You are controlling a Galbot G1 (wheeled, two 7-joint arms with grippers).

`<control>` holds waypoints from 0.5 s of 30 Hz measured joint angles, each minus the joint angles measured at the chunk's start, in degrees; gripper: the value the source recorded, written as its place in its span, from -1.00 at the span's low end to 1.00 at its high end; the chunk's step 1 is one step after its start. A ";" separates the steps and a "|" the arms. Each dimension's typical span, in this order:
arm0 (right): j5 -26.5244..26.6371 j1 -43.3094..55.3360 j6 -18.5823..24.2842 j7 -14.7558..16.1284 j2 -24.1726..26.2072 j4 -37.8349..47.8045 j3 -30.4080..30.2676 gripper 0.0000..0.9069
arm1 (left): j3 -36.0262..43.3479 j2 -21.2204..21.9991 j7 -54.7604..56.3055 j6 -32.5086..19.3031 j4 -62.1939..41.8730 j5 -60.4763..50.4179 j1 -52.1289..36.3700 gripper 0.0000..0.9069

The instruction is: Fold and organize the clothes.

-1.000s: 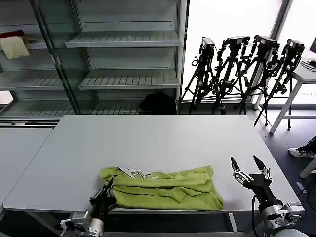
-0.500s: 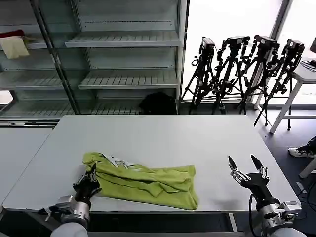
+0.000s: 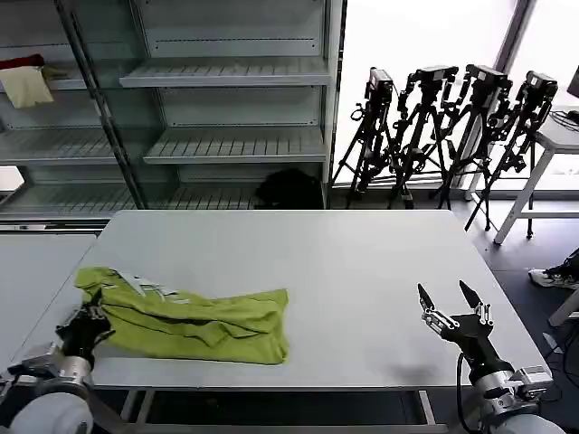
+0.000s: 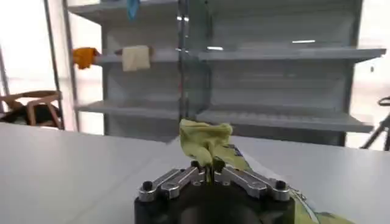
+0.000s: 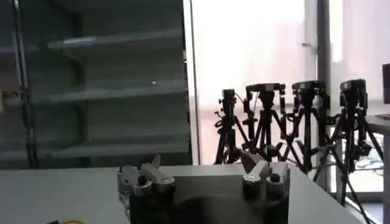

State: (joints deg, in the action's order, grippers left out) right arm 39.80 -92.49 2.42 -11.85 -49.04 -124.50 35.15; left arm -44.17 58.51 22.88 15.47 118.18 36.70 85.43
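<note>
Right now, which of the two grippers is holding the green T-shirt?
The left gripper, shut on the lime-green T-shirt at the table's left edge; the right gripper is open and apart from it.

grey table (image 3: 298, 262) | metal shelving (image 3: 226, 81) behind | bright window (image 3: 425, 36) | tripods (image 3: 452, 136) by window

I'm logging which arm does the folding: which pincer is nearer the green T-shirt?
The left. The left pincer is shut on the T-shirt at its left end near the table's left edge; the right pincer hovers open, well off to the shirt's right.
</note>
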 measured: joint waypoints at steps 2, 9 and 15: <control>-0.03 0.18 -0.10 -0.01 -0.07 0.00 -0.16 1.00 | -1.55 -0.18 -0.01 0.41 0.68 0.17 0.86 -0.98; -0.09 0.72 -0.69 -0.18 -0.14 -0.32 -0.25 1.00 | -1.68 0.71 -1.34 -0.15 3.69 -1.13 1.97 -0.98; -0.56 1.18 -1.27 -0.19 -0.63 -0.42 -0.81 1.00 | 4.13 2.59 -4.01 -2.55 5.70 -5.66 1.22 -0.98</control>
State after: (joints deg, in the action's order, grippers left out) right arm 39.24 -91.31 1.15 -12.04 -49.67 -124.93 34.33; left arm -40.04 61.10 18.87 12.92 123.88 31.04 86.64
